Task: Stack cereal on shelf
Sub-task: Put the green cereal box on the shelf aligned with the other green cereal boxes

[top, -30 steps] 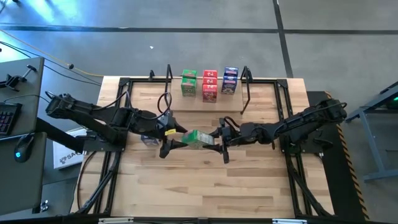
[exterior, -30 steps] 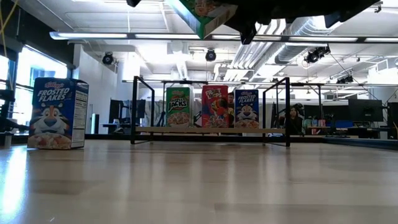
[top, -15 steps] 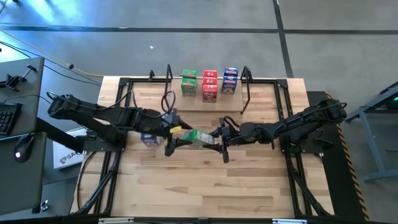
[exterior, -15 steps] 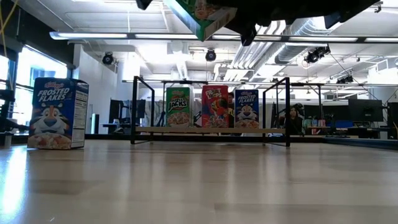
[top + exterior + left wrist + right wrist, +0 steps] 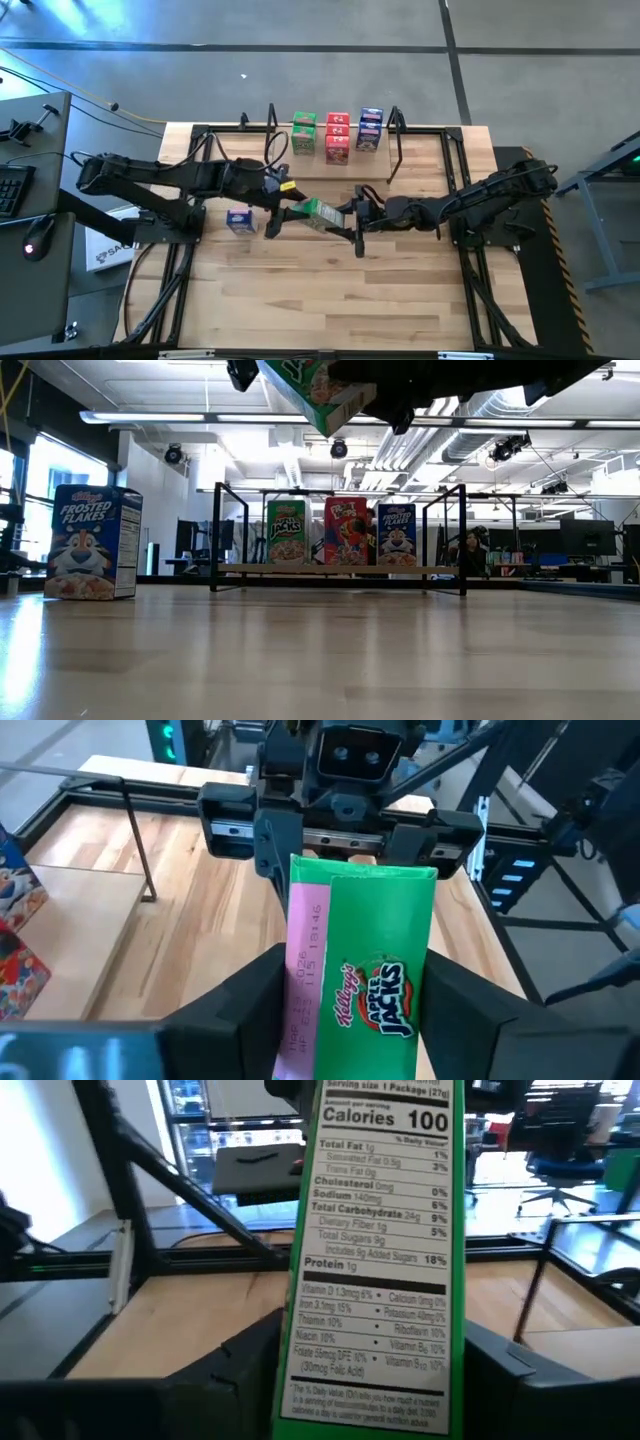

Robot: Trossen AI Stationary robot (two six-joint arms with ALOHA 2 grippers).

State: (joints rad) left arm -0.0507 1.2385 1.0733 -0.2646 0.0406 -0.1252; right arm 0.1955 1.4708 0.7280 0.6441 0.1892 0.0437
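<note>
Midair, left fingers [image 5: 355, 1010] and right fingers [image 5: 375, 1380] both clamp green cereal box [image 5: 320, 213] from opposite ends.

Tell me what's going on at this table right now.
Both arms hold one green Apple Jacks box in the air over the middle of the table, the left end effector at one end and the right end effector at the other, like a handover. On the shelf at the far edge stand green, red and blue cereal boxes. One blue Frosted Flakes box waits on the tabletop by the left arm.
</note>
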